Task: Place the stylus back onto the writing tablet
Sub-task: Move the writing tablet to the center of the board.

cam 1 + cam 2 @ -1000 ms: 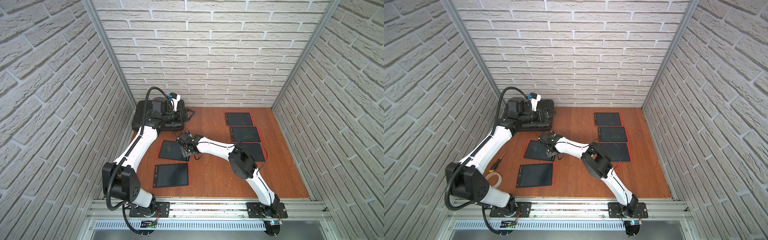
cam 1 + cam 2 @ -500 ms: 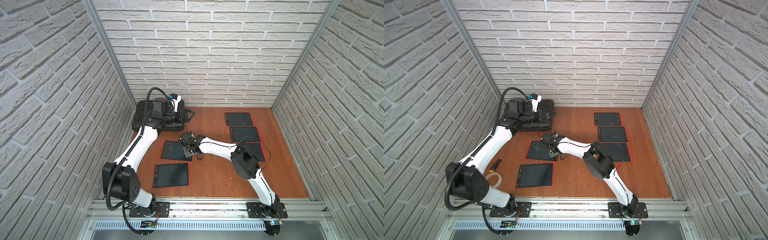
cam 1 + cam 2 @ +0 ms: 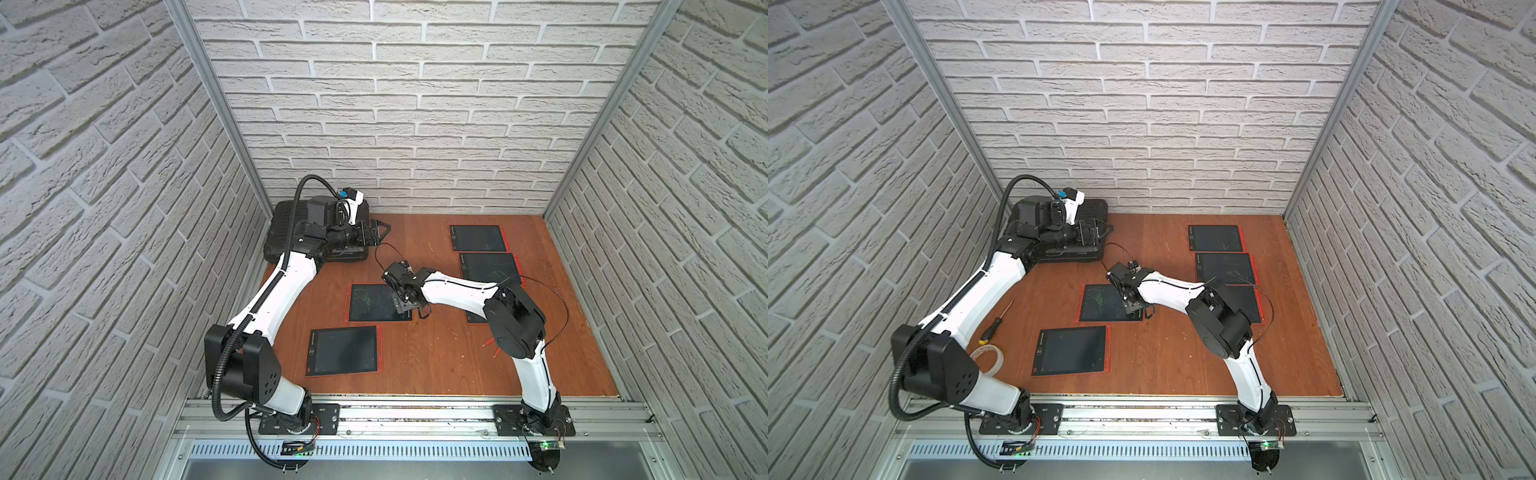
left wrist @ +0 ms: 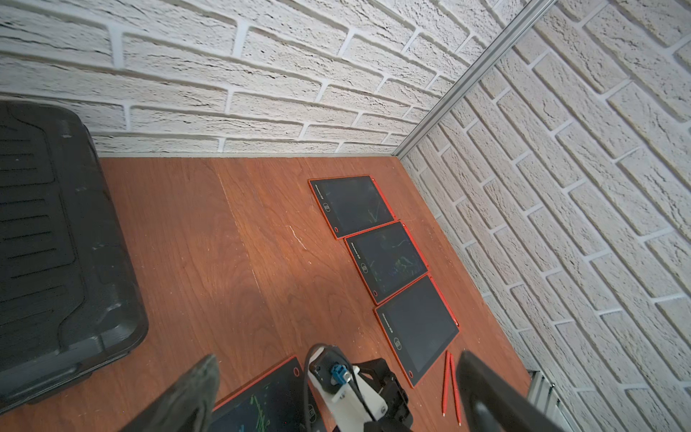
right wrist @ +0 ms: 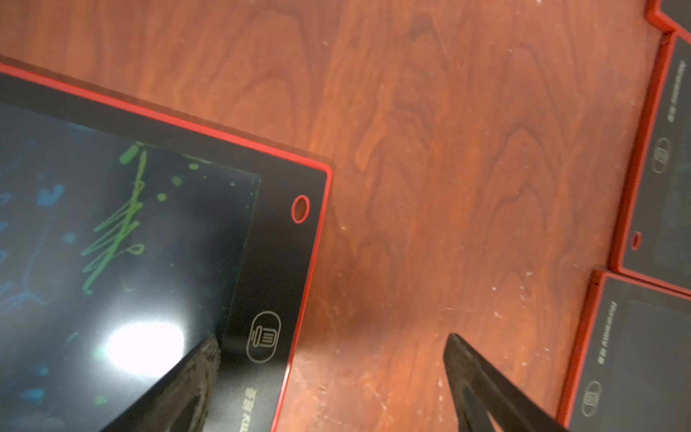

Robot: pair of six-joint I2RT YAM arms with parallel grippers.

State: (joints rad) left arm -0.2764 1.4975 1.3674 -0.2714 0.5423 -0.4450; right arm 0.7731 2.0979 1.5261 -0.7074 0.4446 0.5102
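In both top views the right gripper [image 3: 412, 311] is hanging fingers-down, spread wide and carrying nothing. Over the last second it has been sliding the scribbled writing tablet [image 3: 370, 301] to the right. It is now straddling that tablet's edge, while the elbow behind it is folding higher. The left gripper [image 3: 376, 232] is hovering where it was, equally wide and empty, with the black case [image 3: 282, 224] just behind it. Two red styluses [image 3: 488, 342] are lying loose on the wooden tabletop [image 3: 436, 365], far back along the right arm beside its elbow, well apart from the jaws. My reading is that no pickup is made yet, and the move is probably bringing the tablet toward the others on the right. In a top view a screwdriver [image 3: 994, 324] and a tape roll [image 3: 986, 357] are lying well behind the left gripper, beside its arm.

From the left wrist, the red styluses [image 4: 444, 381] are lying side by side ahead of the left gripper [image 4: 336, 359]. They are sitting just past the corner of the nearest of three tablets [image 4: 417, 329], which are running in a row toward the corner of the white brick walls [image 4: 561, 187].

From the right wrist, one finger [image 5: 194, 374] is hanging over the dark border of the scribbled writing tablet [image 5: 131, 243], and the other [image 5: 482, 377] over bare, scuffed wood. Nothing is sitting between them. Whether a stylus is already seated in the tablet's red edge I cannot tell.
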